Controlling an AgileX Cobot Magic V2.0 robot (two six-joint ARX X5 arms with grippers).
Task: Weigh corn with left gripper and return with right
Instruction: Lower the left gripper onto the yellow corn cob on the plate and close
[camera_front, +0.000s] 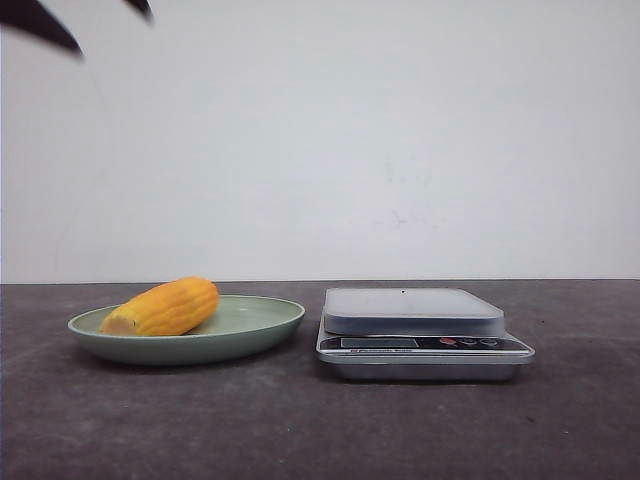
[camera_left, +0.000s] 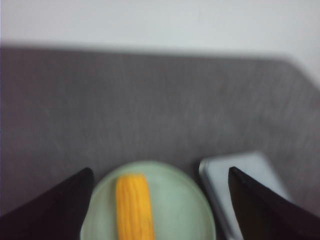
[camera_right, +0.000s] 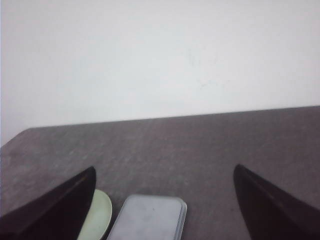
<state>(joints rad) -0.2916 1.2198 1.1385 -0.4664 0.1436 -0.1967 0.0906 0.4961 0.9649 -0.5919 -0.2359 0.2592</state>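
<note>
The corn (camera_front: 165, 307), a stubby yellow-orange cob, lies on a pale green plate (camera_front: 255, 322) at the left of the table. It also shows in the left wrist view (camera_left: 134, 205), lengthwise on the plate (camera_left: 185, 210). My left gripper (camera_left: 160, 172) is open and empty, high above the plate; only its dark fingertips (camera_front: 45, 28) show at the front view's top left. My right gripper (camera_right: 165, 170) is open and empty, above the table; it is out of the front view.
A silver kitchen scale (camera_front: 415, 312) with a flat grey platform stands just right of the plate. It shows in the left wrist view (camera_left: 250, 180) and the right wrist view (camera_right: 150, 217), where the plate's edge (camera_right: 102, 215) also shows. The dark table ends at a white wall.
</note>
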